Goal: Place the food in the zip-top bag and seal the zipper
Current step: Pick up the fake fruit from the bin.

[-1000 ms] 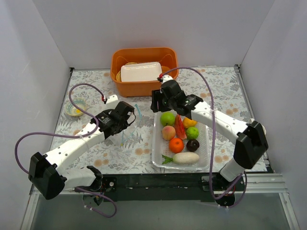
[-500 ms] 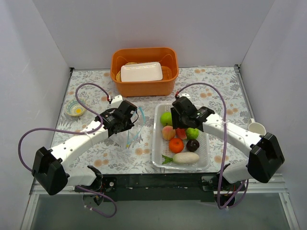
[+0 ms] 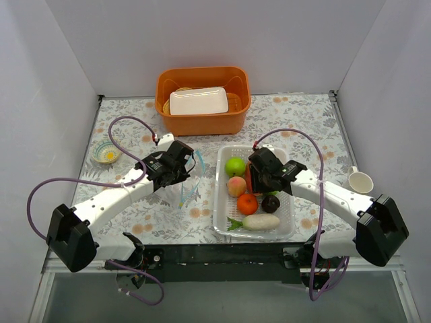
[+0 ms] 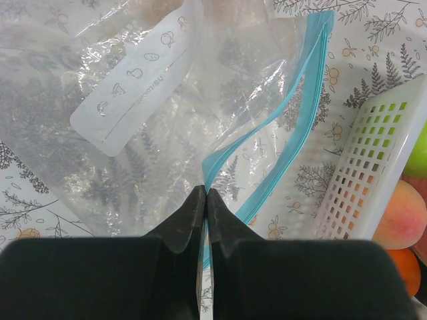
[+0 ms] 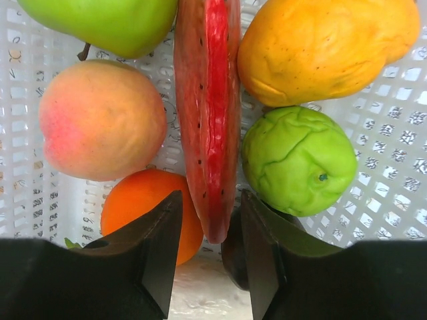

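Note:
The clear zip-top bag [image 4: 133,113] with a white label lies on the floral table left of the basket, also in the top view [image 3: 185,188]. My left gripper [image 4: 205,193] is shut on its blue-teal zipper [image 4: 293,127] edge. My right gripper [image 5: 210,203] is open, its jaws on either side of the lower tip of the red watermelon slice [image 5: 208,100] in the basket. Around it lie a green apple [image 5: 107,23], a peach [image 5: 100,120], an orange [image 5: 143,210], a yellow mango [image 5: 320,43], a wrinkled green fruit [image 5: 297,160] and a dark purple fruit [image 3: 271,204]. The white radish [image 3: 259,221] lies at the basket's near end.
The white mesh basket [image 3: 222,208] holds the food right of centre. An orange tub [image 3: 202,121] with a white tray stands at the back. A small bowl [image 3: 106,154] sits far left, a white cup [image 3: 359,181] far right.
My right gripper has come from the basket's far end down over the fruit to the watermelon slice. My left gripper has shifted slightly toward the basket with the bag edge.

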Available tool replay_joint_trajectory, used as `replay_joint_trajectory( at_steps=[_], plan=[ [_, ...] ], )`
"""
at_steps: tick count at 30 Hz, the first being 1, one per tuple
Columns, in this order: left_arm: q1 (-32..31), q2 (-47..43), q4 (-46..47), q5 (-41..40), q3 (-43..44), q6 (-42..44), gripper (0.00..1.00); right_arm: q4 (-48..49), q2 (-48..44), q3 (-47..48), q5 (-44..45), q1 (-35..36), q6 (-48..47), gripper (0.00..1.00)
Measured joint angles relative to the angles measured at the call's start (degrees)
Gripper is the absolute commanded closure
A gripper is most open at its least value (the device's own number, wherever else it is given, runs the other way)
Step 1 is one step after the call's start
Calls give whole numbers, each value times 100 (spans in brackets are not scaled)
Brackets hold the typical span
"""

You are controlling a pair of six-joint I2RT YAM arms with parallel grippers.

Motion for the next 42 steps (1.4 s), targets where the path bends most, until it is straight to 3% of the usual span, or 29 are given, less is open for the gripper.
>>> replay_joint_trajectory(
  at_steps=[5, 7, 11, 18, 26, 34, 42],
  plan=[
    [0, 9, 37, 33, 0, 42, 100, 116, 0, -190, -271, -2, -9, 63],
    [0, 9, 39, 37, 0, 59, 100, 162, 4, -208, -361, -4, -7, 81],
    [0, 7, 66, 46, 0, 68, 100, 201, 4, -208, -431, -7, -11, 98],
    [0, 7, 74, 76, 0, 111, 100, 173, -170, -208, -426, -26, -9, 99],
    [0, 7, 195, 103, 0, 238, 100, -11, -968, 111, -444, -28, -90, 99],
    [0, 4, 205, 101, 0, 361, 100, 195, -1167, 715, -1211, -26, -267, 99],
    [0, -149, 201, 101, 0, 367, 100, 553, -1071, 597, -2210, -26, -184, 99]
  ],
)
